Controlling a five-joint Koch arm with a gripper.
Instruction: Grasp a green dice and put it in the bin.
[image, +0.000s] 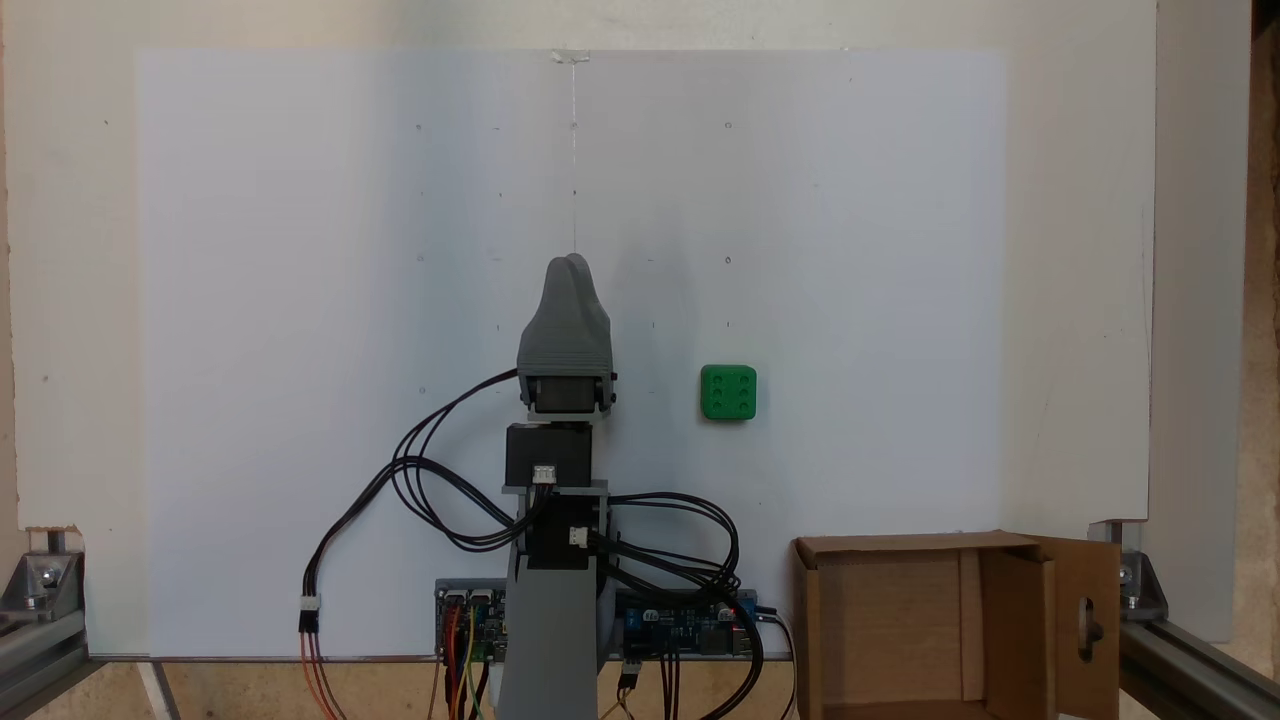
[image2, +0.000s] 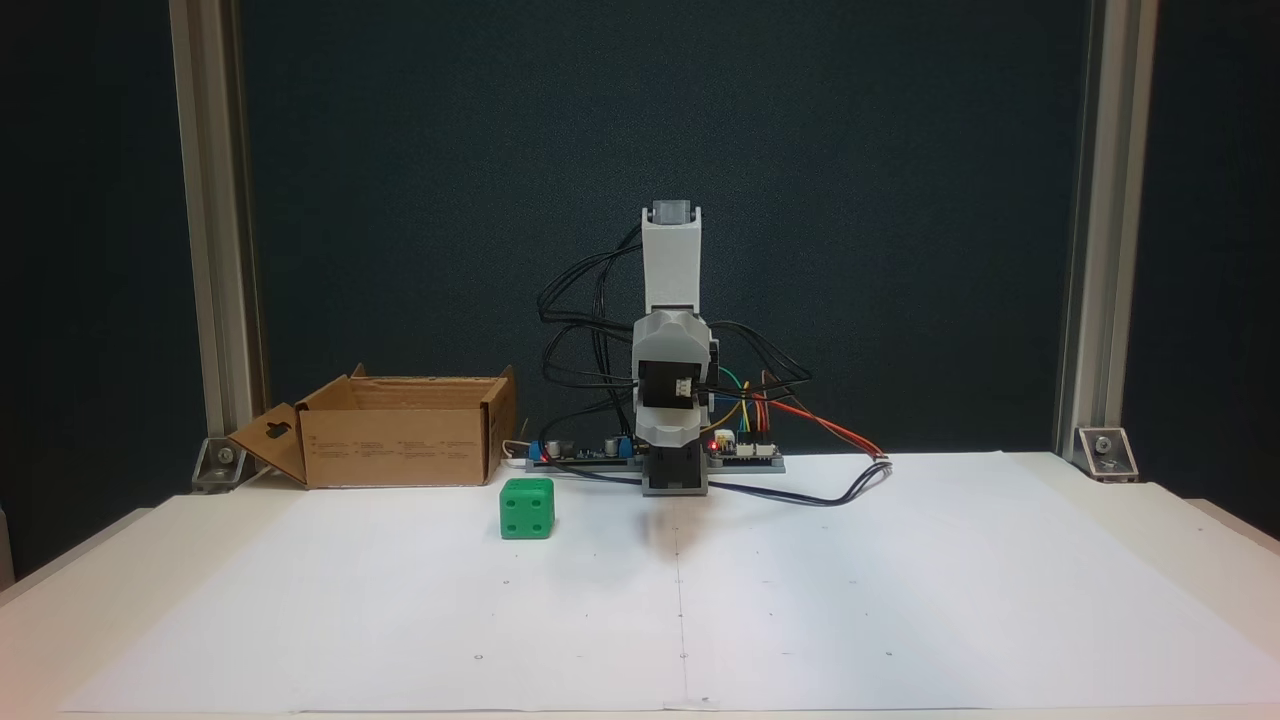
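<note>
The green dice (image: 728, 392) lies on the white sheet, to the right of my gripper (image: 572, 262) in the view from above. The other fixed view shows the dice (image2: 527, 508) left of the folded arm (image2: 672, 300). My gripper's grey jaws taper to one closed tip with nothing between them, a clear gap away from the dice. The bin (image: 900, 545) is an open brown cardboard box at the sheet's near right corner, beside the arm's base. From the front, the bin (image2: 400, 440) stands behind and left of the dice, its cut-out flap hanging outward.
Black cables (image: 440, 480) loop around the arm's base, and circuit boards (image: 680, 620) sit beside it. Aluminium frame posts (image2: 215, 250) stand at the table's back corners. The white sheet (image: 300, 300) spreads wide around the arm.
</note>
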